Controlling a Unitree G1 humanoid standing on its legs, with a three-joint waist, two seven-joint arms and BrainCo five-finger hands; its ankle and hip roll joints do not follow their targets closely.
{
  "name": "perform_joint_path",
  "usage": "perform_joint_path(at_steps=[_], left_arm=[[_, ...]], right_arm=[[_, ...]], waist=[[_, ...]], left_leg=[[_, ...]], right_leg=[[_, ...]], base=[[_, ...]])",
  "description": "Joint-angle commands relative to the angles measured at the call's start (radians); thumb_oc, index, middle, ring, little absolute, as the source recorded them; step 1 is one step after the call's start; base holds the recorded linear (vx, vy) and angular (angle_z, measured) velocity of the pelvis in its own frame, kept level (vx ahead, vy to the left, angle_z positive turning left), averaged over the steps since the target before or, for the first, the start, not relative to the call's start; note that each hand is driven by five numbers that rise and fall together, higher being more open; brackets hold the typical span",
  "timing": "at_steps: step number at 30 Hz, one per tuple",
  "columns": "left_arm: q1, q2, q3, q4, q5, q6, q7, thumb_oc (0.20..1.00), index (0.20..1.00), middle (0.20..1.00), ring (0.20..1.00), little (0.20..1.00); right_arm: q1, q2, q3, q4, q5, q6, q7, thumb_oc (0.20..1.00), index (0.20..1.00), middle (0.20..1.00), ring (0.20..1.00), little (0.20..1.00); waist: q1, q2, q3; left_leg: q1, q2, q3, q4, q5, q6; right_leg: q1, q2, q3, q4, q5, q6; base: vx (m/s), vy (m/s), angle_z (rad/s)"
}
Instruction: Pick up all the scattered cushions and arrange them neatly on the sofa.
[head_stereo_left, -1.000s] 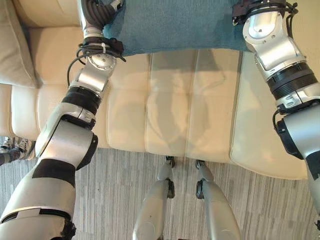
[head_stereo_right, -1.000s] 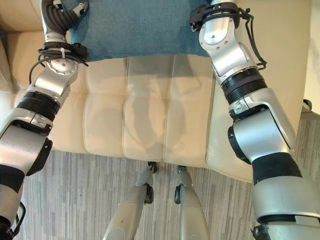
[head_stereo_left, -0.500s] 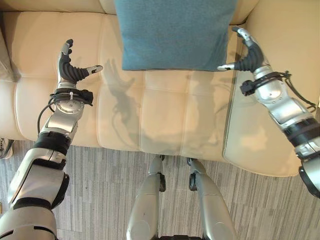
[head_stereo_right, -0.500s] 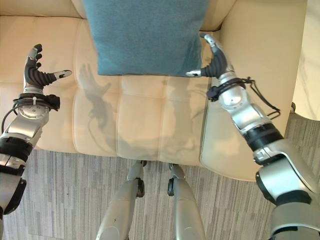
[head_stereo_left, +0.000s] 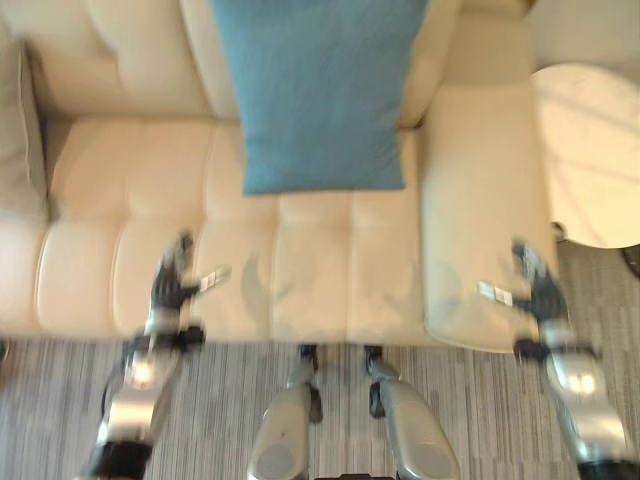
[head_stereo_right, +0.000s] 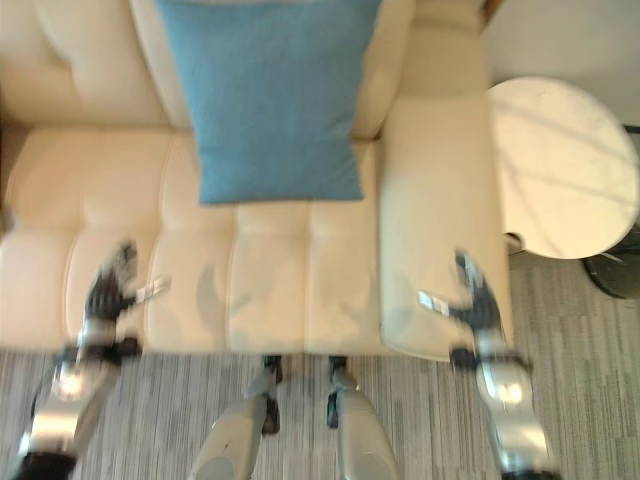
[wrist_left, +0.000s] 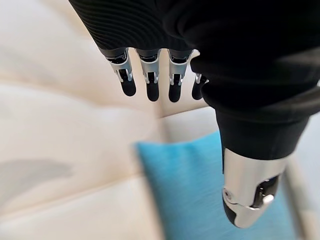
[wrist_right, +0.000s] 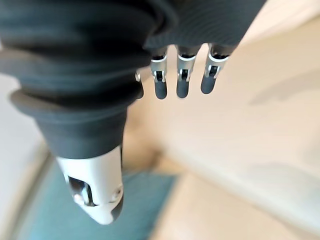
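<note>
Cushion (head_stereo_left: 318, 95) leans on sofa (head_stereo_left: 120, 170); left hand (head_stereo_left: 172, 290), right hand (head_stereo_left: 536, 290) released.

A plain teal-blue square cushion (head_stereo_left: 315, 95) stands upright against the cream sofa's (head_stereo_left: 120, 210) backrest, its lower edge on the seat, centre-right

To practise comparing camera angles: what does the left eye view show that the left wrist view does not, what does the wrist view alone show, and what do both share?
The left eye view alone shows the right hand, the round side table and the striped floor. The left wrist view alone shows the left hand from close up, fingers straight. Both show the blue cushion and the cream sofa.
</note>
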Motion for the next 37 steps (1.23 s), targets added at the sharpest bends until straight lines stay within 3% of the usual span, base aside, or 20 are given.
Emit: perform_joint_path(at_steps=[1,5,7,10,12,13,14,16,19,20,21,22,23,24,26,30,37], left_arm=[[-0.07,0.044,0.041,0.058,0.053,-0.006,-0.073,1.0,1.0,1.0,1.0,1.0],[-0.002,0.015,0.026,0.148,0.109,0.017,-0.11,1.0,1.0,1.0,1.0,1.0],[-0.003,-0.009,0.006,0.221,0.126,0.029,-0.098,1.0,1.0,1.0,1.0,1.0],[-0.002,-0.027,0.004,0.273,0.126,0.033,-0.074,1.0,1.0,1.0,1.0,1.0],[-0.003,-0.032,0.001,0.276,0.122,0.034,-0.066,1.0,1.0,1.0,1.0,1.0],[-0.02,-0.036,-0.017,0.264,0.118,0.032,-0.06,1.0,1.0,1.0,1.0,1.0],[-0.019,-0.036,-0.017,0.264,0.118,0.032,-0.06,1.0,1.0,1.0,1.0,1.0],[-0.043,-0.04,-0.029,0.285,0.13,0.025,-0.041,1.0,1.0,1.0,1.0,1.0],[-0.045,-0.046,-0.033,0.282,0.129,0.026,-0.035,1.0,1.0,1.0,1.0,1.0],[-0.046,-0.059,-0.045,0.282,0.133,0.027,-0.042,1.0,1.0,1.0,1.0,1.0],[-0.046,-0.059,-0.045,0.282,0.133,0.027,-0.042,1.0,1.0,1.0,1.0,1.0],[-0.041,-0.059,-0.054,0.263,0.14,0.025,-0.052,1.0,1.0,1.0,1.0,1.0],[-0.039,-0.061,-0.055,0.266,0.138,0.026,-0.057,1.0,1.0,1.0,1.0,1.0],[-0.039,-0.061,-0.055,0.266,0.138,0.026,-0.057,1.0,1.0,1.0,1.0,1.0],[-0.045,-0.073,-0.058,0.289,0.133,0.029,-0.056,1.0,1.0,1.0,1.0,1.0],[-0.054,-0.075,-0.073,0.303,0.148,0.037,-0.052,1.0,1.0,1.0,1.0,1.0],[-0.049,-0.073,-0.065,0.347,0.195,0.052,-0.045,1.0,1.0,1.0,1.0,1.0]], right_arm=[[-0.114,-0.038,0.034,0.07,-0.057,-0.026,0.061,1.0,1.0,1.0,1.0,1.0],[-0.07,0.01,0.076,0.192,-0.084,-0.012,0.091,1.0,1.0,1.0,1.0,1.0],[-0.06,0.059,0.098,0.287,-0.055,-0.005,0.091,1.0,1.0,1.0,1.0,1.0],[-0.059,0.092,0.105,0.339,-0.043,0.0,0.082,1.0,1.0,1.0,1.0,1.0],[-0.066,0.094,0.105,0.344,-0.04,0.0,0.077,1.0,1.0,1.0,1.0,1.0],[-0.079,0.096,0.112,0.342,-0.034,0.002,0.069,1.0,1.0,1.0,1.0,1.0],[-0.079,0.096,0.112,0.342,-0.034,0.002,0.069,1.0,1.0,1.0,1.0,1.0],[-0.113,0.078,0.123,0.351,-0.016,0.004,0.046,1.0,1.0,1.0,1.0,1.0],[-0.135,0.057,0.132,0.358,-0.019,0.01,0.035,1.0,1.0,1.0,1.0,1.0],[-0.147,0.04,0.134,0.361,-0.036,0.017,0.026,1.0,1.0,1.0,1.0,1.0],[-0.147,0.039,0.134,0.361,-0.036,0.017,0.026,1.0,1.0,1.0,1.0,1.0],[-0.141,0.037,0.125,0.349,-0.032,0.013,0.024,1.0,1.0,1.0,1.0,1.0],[-0.141,0.037,0.127,0.349,-0.029,0.014,0.027,1.0,1.0,1.0,1.0,1.0],[-0.141,0.037,0.127,0.349,-0.029,0.014,0.027,1.0,1.0,1.0,1.0,1.0],[-0.139,0.041,0.131,0.36,-0.029,0.011,0.032,1.0,1.0,1.0,1.0,1.0],[-0.133,0.053,0.133,0.397,-0.034,0.015,0.026,1.0,1.0,1.0,1.0,1.0],[-0.146,0.068,0.143,0.438,-0.038,0.028,0.018,1.0,1.0,1.0,1.0,1.0]], waist=[[-0.02,-0.006,-0.085],[-0.031,0.0,-0.084],[-0.024,0.011,-0.085],[-0.01,0.012,-0.11],[0.002,0.011,-0.119],[0.022,-0.006,-0.127],[0.021,-0.006,-0.129],[0.037,0.001,-0.128],[0.045,0.006,-0.105],[0.041,0.0,-0.092],[0.041,0.001,-0.093],[0.023,-0.017,-0.092],[0.018,-0.02,-0.101],[0.017,-0.02,-0.101],[0.002,-0.02,-0.124],[-0.024,-0.003,-0.162],[-0.02,-0.006,-0.176]], left_leg=[[0.075,-0.021,0.024,-0.002,-0.093,-0.04],[0.131,0.008,0.063,-0.002,-0.098,-0.031],[0.154,0.037,0.079,-0.002,-0.076,-0.022],[0.14,0.05,0.079,-0.002,-0.055,-0.025],[0.125,0.055,0.08,-0.002,-0.044,-0.03],[0.072,0.056,0.077,-0.002,-0.005,-0.047],[0.07,0.057,0.076,-0.002,-0.005,-0.048],[-0.001,0.081,0.093,-0.002,0.055,-0.078],[-0.035,0.085,0.059,0.018,0.079,-0.102],[-0.052,0.049,-0.016,0.097,0.02,-0.096],[-0.053,0.049,-0.016,0.098,0.02,-0.096],[-0.014,0.027,-0.023,0.188,-0.084,-0.083],[0.005,0.021,-0.032,0.209,-0.122,-0.077],[0.005,0.021,-0.032,0.209,-0.122,-0.077],[0.112,0.001,-0.073,0.213,-0.194,-0.067],[0.183,0.02,-0.035,0.089,-0.162,-0.077],[0.23,0.014,-0.043,0.04,-0.153,-0.072]], right_leg=[[0.033,-0.024,-0.019,-0.01,-0.019,0.102],[0.025,-0.008,-0.017,0.154,-0.048,0.115],[0.059,-0.009,-0.039,0.366,-0.114,0.103],[0.107,-0.015,-0.035,0.478,-0.11,0.1],[0.138,-0.017,-0.035,0.446,-0.098,0.099],[0.228,0.006,-0.032,0.291,-0.201,0.072],[0.229,0.006,-0.033,0.287,-0.199,0.071],[0.28,0.04,-0.017,0.077,-0.252,0.027],[0.271,0.047,-0.016,0.039,-0.223,0.017],[0.246,0.029,-0.027,0.023,-0.186,0.017],[0.245,0.029,-0.027,0.023,-0.186,0.017],[0.225,-0.003,-0.038,0.003,-0.146,0.027],[0.216,-0.009,-0.039,-0.009,-0.137,0.027],[0.216,-0.009,-0.039,-0.009,-0.137,0.027],[0.206,-0.004,-0.038,-0.04,-0.115,0.027],[0.211,0.022,-0.062,-0.067,-0.104,0.034],[0.239,0.029,-0.061,-0.088,-0.09,0.035]], base=[[-0.08,0.061,-0.37],[-0.16,0.035,-0.43],[-0.29,-0.038,-0.41],[-0.24,-0.108,-0.23],[-0.21,-0.155,-0.14],[-0.17,-0.154,-0.2],[-0.27,-0.237,-0.02],[-0.32,-0.243,0.09],[-0.35,-0.151,-0.18],[-0.27,-0.041,0.03],[-0.49,-0.06,-0.04],[-0.28,-0.027,0.04],[-0.28,-0.027,0.03],[-0.11,-0.018,0.11],[-0.13,-0.014,0.0],[-0.06,0.001,0.17],[-0.03,0.009,0.1]])
